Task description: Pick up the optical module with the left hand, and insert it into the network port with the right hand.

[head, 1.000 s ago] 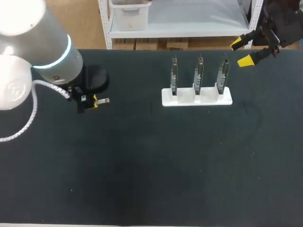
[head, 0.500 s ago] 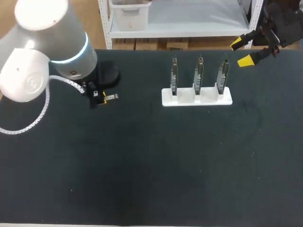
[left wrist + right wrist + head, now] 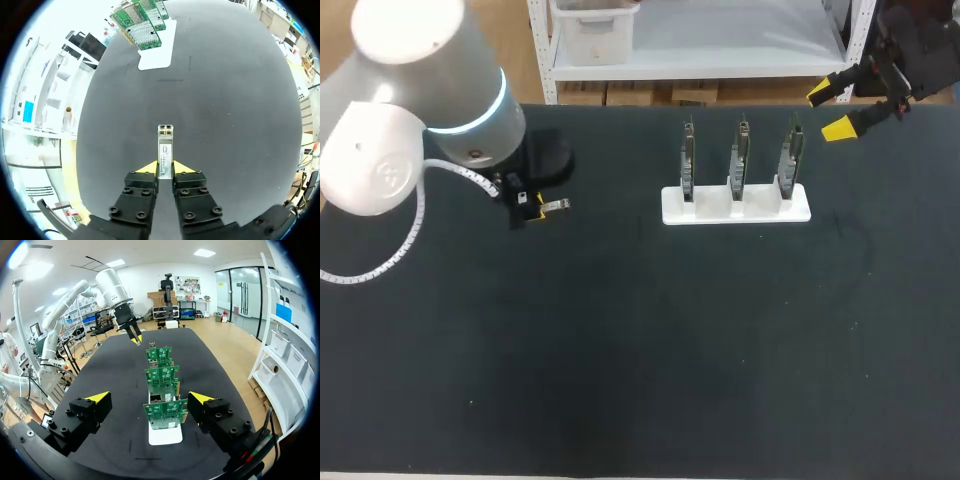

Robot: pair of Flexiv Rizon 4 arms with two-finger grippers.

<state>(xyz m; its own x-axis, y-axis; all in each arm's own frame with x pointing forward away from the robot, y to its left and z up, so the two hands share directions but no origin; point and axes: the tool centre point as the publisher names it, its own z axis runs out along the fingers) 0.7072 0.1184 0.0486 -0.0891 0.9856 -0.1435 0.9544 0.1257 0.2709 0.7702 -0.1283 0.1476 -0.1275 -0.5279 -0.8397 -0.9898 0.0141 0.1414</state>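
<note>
The optical module point(image 3: 556, 206), a slim silver bar, sticks out of my left gripper point(image 3: 532, 208) above the table's left part, pointing toward the stand. In the left wrist view the gripper point(image 3: 165, 168) is shut on the module point(image 3: 165, 144), whose free end points ahead. Three upright green network boards point(image 3: 740, 160) stand in a white base point(image 3: 735, 212) at the middle back. My right gripper point(image 3: 830, 110) hovers open by the table's back right edge. In its wrist view the boards point(image 3: 165, 412) stand in a row ahead of its open fingers point(image 3: 95, 400).
The dark table point(image 3: 650, 340) stretches wide in front of the stand and between the two arms. My left arm's bulky white wrist point(image 3: 430, 90) hangs over the back left corner. Nothing else lies on the mat.
My left arm has carried the module a short way right toward the stand, then held still. The right arm has not moved.
</note>
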